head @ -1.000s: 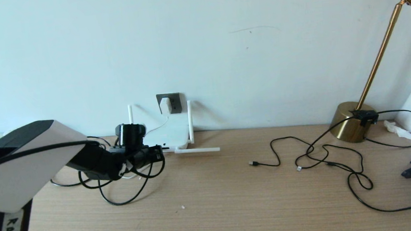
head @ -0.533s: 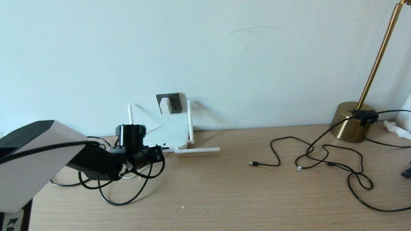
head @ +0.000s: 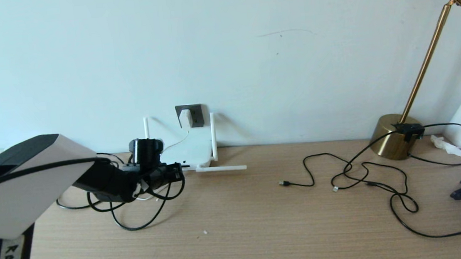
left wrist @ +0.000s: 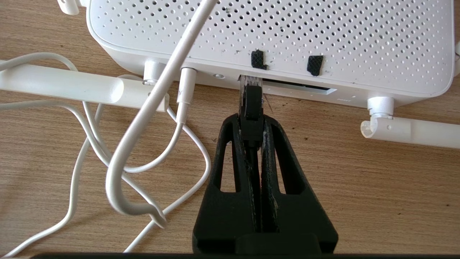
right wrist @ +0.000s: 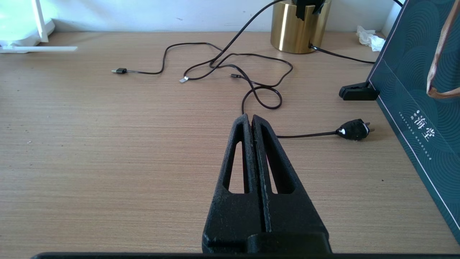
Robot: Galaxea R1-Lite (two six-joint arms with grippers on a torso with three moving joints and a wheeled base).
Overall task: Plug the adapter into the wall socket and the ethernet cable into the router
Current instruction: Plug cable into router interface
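The adapter (head: 185,118) already sat in the wall socket (head: 190,115) above the tabletop's back edge, so the step in hand was the cable one. The left gripper (left wrist: 251,118) was clamped on the ethernet cable (left wrist: 251,104), its clear tip just entering a port slot of the router (left wrist: 273,32) by that edge. Next would likely be a straight push until it seats. Little had changed since a second ago. The right gripper (right wrist: 251,120) hung closed and empty over the tabletop's right part
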